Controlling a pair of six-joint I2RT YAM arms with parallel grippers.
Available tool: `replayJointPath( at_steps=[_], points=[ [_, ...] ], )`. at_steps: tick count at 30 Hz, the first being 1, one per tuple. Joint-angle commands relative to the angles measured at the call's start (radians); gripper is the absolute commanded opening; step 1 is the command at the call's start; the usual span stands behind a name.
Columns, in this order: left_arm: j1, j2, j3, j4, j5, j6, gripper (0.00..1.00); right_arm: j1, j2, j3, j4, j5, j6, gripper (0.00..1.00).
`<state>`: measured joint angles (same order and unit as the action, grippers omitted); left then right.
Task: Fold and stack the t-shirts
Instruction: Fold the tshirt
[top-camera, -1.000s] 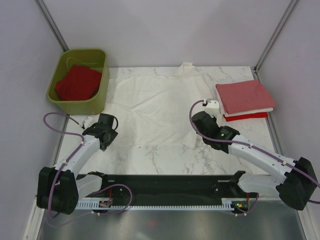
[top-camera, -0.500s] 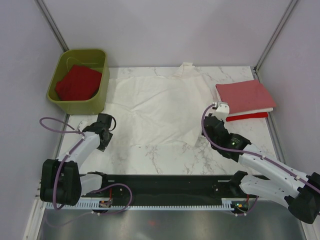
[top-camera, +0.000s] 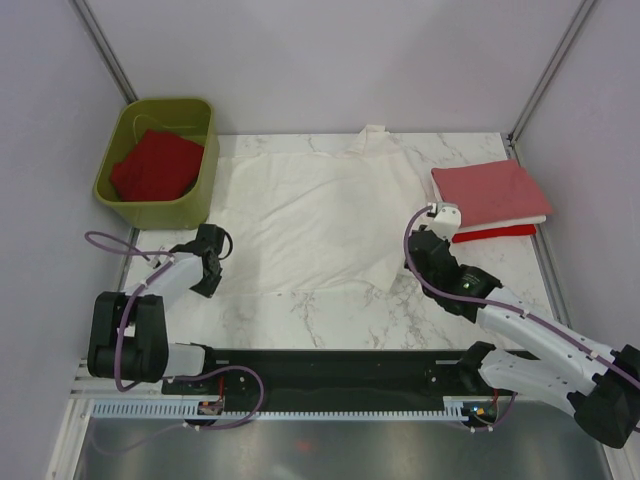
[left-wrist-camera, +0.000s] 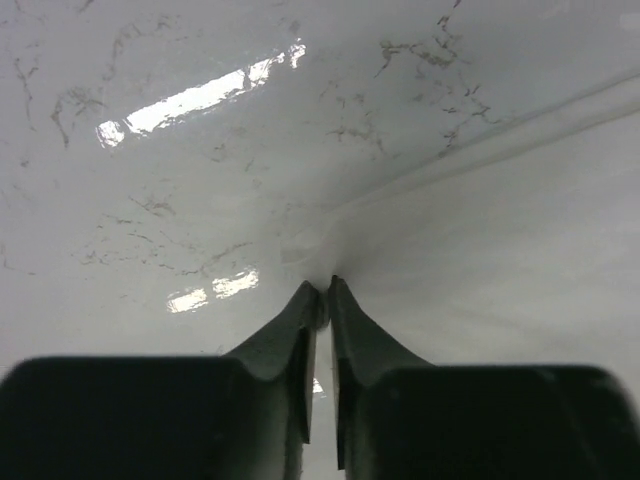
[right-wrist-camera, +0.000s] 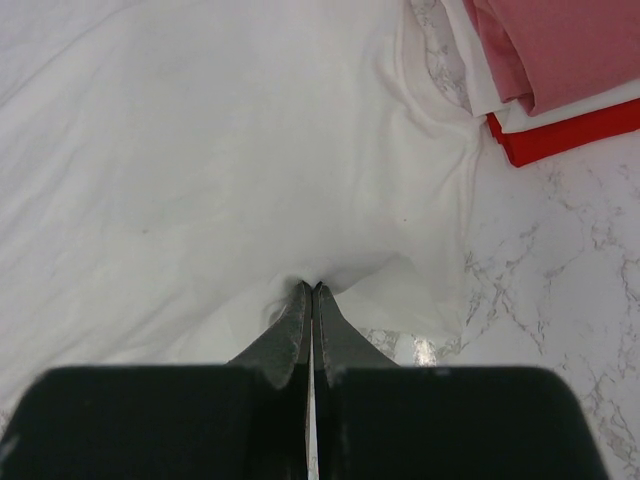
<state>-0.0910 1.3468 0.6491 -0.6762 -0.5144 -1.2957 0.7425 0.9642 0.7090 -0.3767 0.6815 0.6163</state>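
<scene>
Fingertips of the left gripper (left-wrist-camera: 322, 290) are drawn nearly together, with only a thin slit between the dark fingers, and a small pucker of the white t-shirt (top-camera: 310, 215) gathers right at their tips, at the shirt's near-left edge. The cloth rises in a low ridge toward the pinch, and its hem runs off up and to the right across the marble table (top-camera: 330, 315).

On the other side, the right gripper (right-wrist-camera: 314, 288) has its fingers pressed flat against each other and clamped on a fold of the same shirt near its near-right corner (that corner is dragged inward, so the edge there slants).

Between the two grips the shirt lies spread over the middle of the table, wrinkled, one sleeve pointing toward the far edge.

Right of it, just beside the right sleeve, sits a folded stack: a pink t-shirt (top-camera: 490, 190) on top, a white layer under it, and a red t-shirt (top-camera: 495, 234) at the bottom, its edge showing at the near side.

At the far-left corner stands the olive-green tub (top-camera: 203, 190), holding a crumpled red cloth (top-camera: 155, 165).
</scene>
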Motion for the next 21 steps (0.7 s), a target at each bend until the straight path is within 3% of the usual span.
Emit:
replayJointPath(
  at_steps=[1, 2, 12, 21],
  points=[
    [0.007, 0.000, 0.014, -0.002, -0.012, -0.053, 0.05, -0.011, -0.007, -0.002, 0.027, 0.015, 0.011, 0.00],
    [0.007, -0.021, 0.015, -0.002, -0.009, -0.050, 0.02, -0.017, -0.007, 0.000, 0.027, 0.015, 0.013, 0.00],
    [0.007, -0.100, 0.061, -0.006, 0.034, -0.025, 0.02, -0.120, 0.048, 0.069, 0.012, -0.040, -0.003, 0.00],
    [0.010, -0.077, 0.153, -0.010, 0.134, -0.048, 0.02, -0.221, 0.143, 0.177, -0.027, -0.109, -0.029, 0.00]
  ],
)
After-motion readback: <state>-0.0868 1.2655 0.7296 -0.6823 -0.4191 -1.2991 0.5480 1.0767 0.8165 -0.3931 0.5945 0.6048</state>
